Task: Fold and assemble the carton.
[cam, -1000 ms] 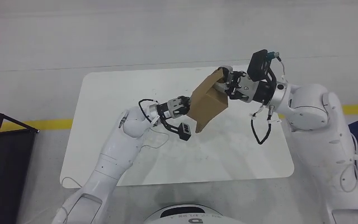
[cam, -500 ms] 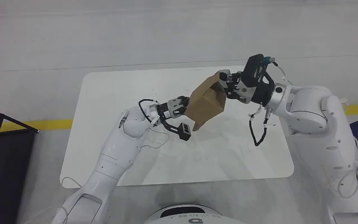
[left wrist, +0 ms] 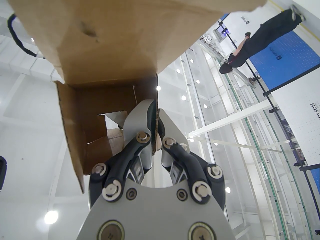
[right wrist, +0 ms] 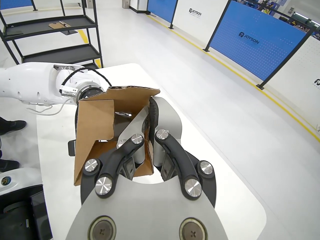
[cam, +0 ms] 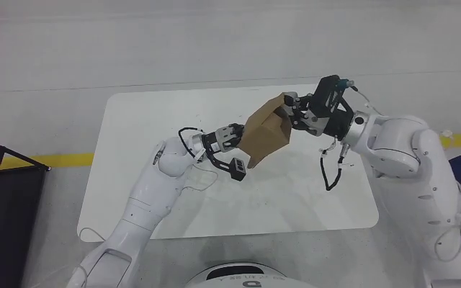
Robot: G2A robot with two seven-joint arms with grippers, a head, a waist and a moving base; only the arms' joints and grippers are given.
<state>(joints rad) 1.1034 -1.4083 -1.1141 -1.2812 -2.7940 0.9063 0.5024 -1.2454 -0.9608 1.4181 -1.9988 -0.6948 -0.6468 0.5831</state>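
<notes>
A brown cardboard carton (cam: 266,133) hangs in the air above the middle of the white table (cam: 144,129), half opened into a box. My left gripper (cam: 238,138) is shut on its lower wall; in the left wrist view the carton (left wrist: 107,38) edge is pinched between the fingers (left wrist: 136,123) of the left gripper (left wrist: 155,119). My right gripper (cam: 292,115) is shut on the opposite upper wall. In the right wrist view the right gripper (right wrist: 150,112) clamps a side panel of the carton (right wrist: 93,131), whose flaps stand open.
The table's rounded edge (right wrist: 250,196) lies below the right gripper. A black shelving rack (right wrist: 52,21) stands on the floor beyond the table. Blue and white partition panels (right wrist: 252,36) line the far side. A black object (cam: 18,209) stands left of the table.
The right arm has shifted slightly left and turned at the wrist, tilting the carton's upper end a little. The left arm holds still.
</notes>
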